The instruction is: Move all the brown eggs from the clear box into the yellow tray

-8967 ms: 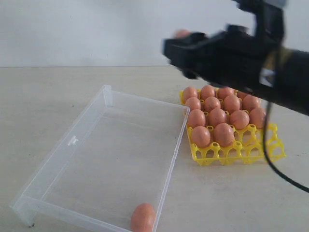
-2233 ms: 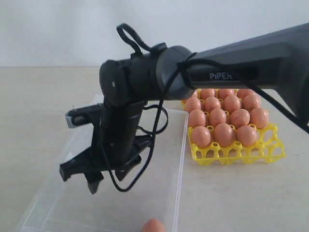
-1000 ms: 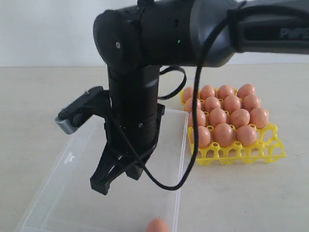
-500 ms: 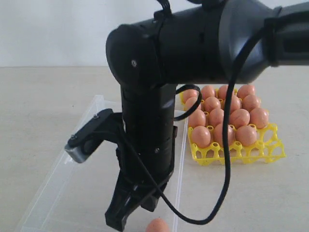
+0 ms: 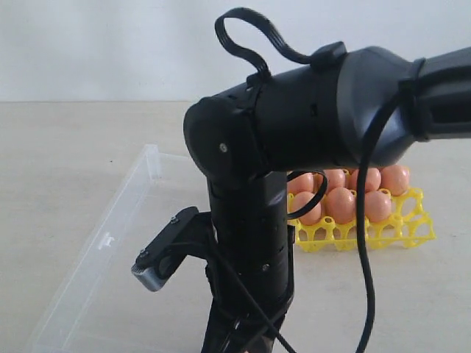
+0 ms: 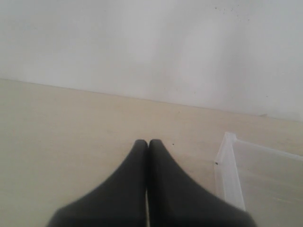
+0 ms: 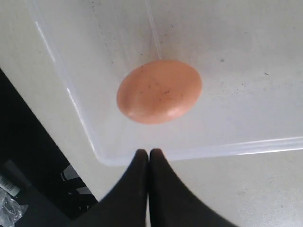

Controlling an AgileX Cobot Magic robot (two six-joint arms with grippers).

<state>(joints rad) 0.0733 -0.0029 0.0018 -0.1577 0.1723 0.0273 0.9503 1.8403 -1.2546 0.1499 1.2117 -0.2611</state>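
Note:
One brown egg (image 7: pixel 159 91) lies on its side in a corner of the clear box (image 7: pixel 199 152). My right gripper (image 7: pixel 149 152) is shut and empty, its tips over the box's rim just short of that egg. In the exterior view the right arm (image 5: pixel 254 243) stands over the near end of the clear box (image 5: pixel 110 235) and hides the egg. The yellow tray (image 5: pixel 375 234) sits to the right, holding several brown eggs (image 5: pixel 342 202), partly behind the arm. My left gripper (image 6: pixel 147 142) is shut and empty above bare table, beside a corner of the clear box (image 6: pixel 229 165).
The table's edge runs close to the box's corner, with a dark drop and clutter (image 7: pixel 28 179) beyond it. A black cable (image 5: pixel 364 243) hangs from the right arm in front of the tray. A white wall (image 5: pixel 110 44) closes the back.
The right arm has come down and toward the near end of the box. It now hides the egg and more of the tray in the exterior view. The right gripper has closed; the left stayed shut.

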